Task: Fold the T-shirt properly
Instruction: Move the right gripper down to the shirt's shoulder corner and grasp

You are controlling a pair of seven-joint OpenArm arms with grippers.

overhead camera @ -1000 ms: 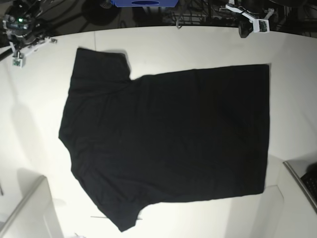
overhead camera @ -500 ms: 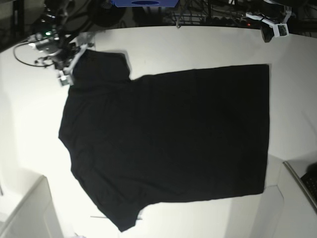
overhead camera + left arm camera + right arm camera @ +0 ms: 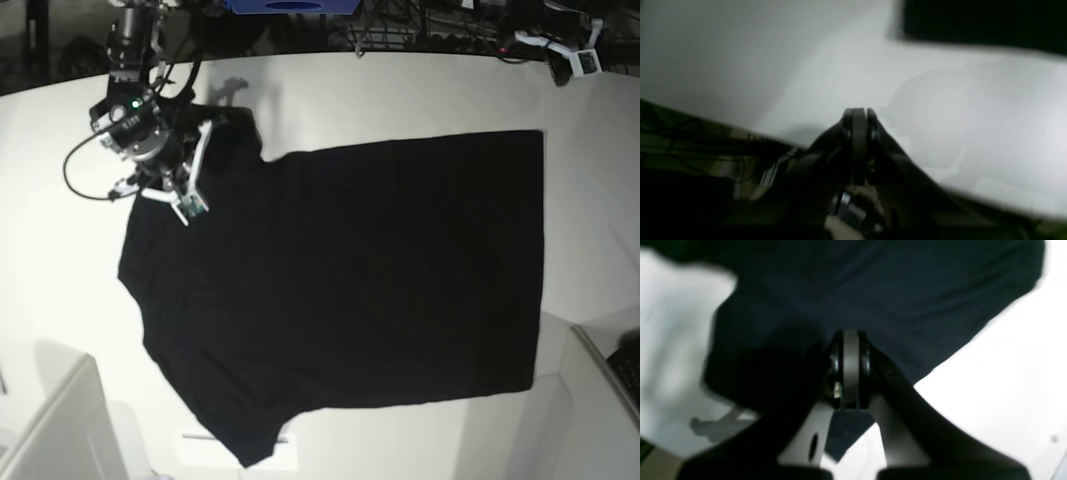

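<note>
Closest to the base camera: the near sleeve [image 3: 235, 430] of the T-shirt [image 3: 350, 280], close to the front edge of the white table [image 3: 600, 200]. Spread flat and plain black side up, with no fold made yet, as far as can be judged. Long axis across the base view, sleeves and shoulders toward the left of this view, straight hem [image 3: 540, 260] toward the right of it. Further back, over the far sleeve [image 3: 225, 130], the right gripper [image 3: 188, 207], with its jaws pressed together and nothing between them in the right wrist view [image 3: 850, 336]; only dark cloth [image 3: 873, 290] under and ahead of the tips. Not touching the fabric but well above it. Farthest back, at the rear edge of the table, the left gripper [image 3: 580, 62], also with jaws together and empty in its own view [image 3: 858, 111], over bare table, with a dark corner of the cloth [image 3: 983, 23] ahead and apart from it. Probably the approach step: right arm clearly nearer to the garment, at the sleeve end; left arm well apart from the hem corner. Likely need to open both pairs of jaws before any pinch of the far edge.
</note>
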